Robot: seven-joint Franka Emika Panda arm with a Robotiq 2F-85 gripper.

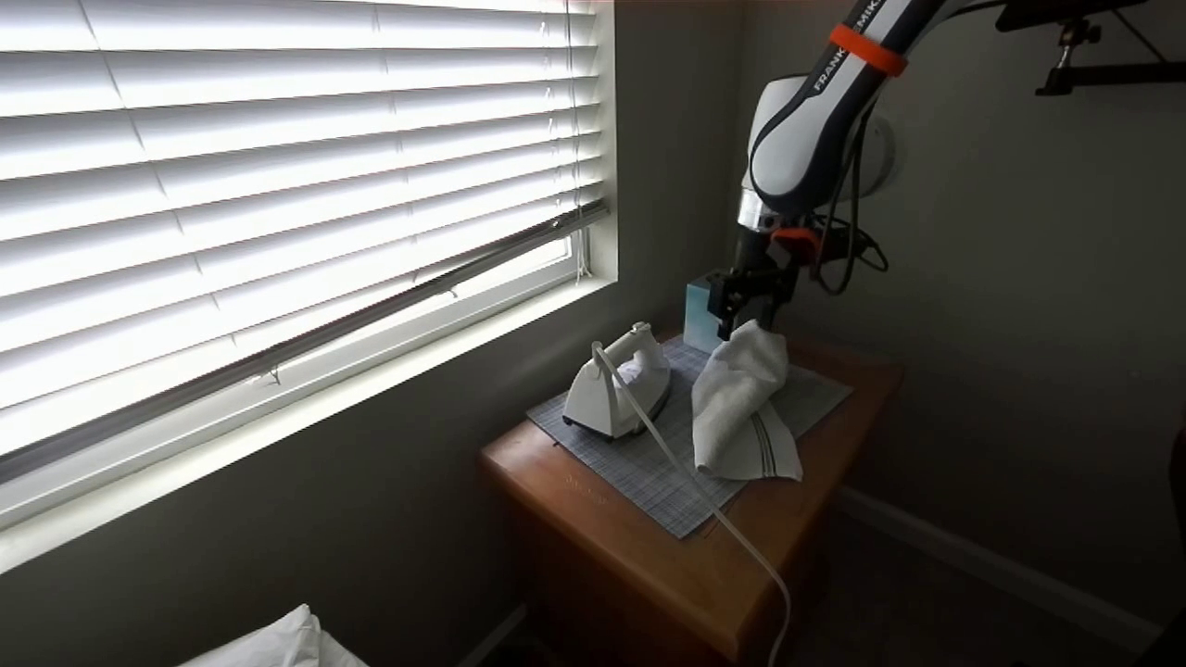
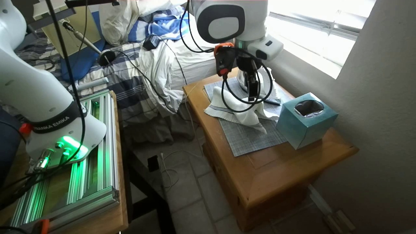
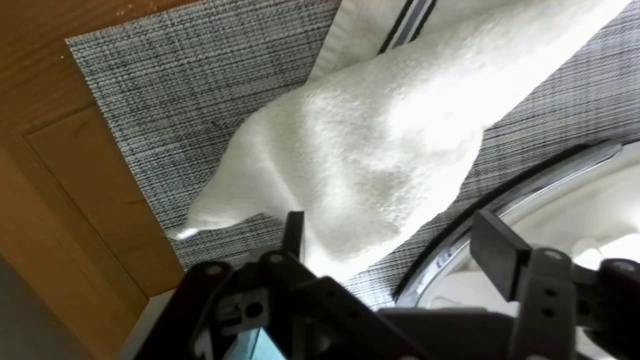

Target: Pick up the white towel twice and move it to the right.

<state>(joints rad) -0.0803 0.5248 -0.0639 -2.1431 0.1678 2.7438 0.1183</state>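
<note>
Your black two-finger end effector point(image 3: 392, 241) stands wide, empty; the crumpled white cloth towel point(image 3: 370, 145), dark-striped, lies below it, long axis slanting outward from under the finger gap.

In an exterior view the arm point(image 1: 808, 153) is slanting down, its wrist point(image 1: 760, 211) standing above the end effector point(image 1: 749, 322), which is hanging and pointing downward. In the wrist view the fingers point(image 3: 500, 255) are standing well apart. The base point(image 2: 60, 125) is showing a green light point(image 2: 75, 147).
</note>
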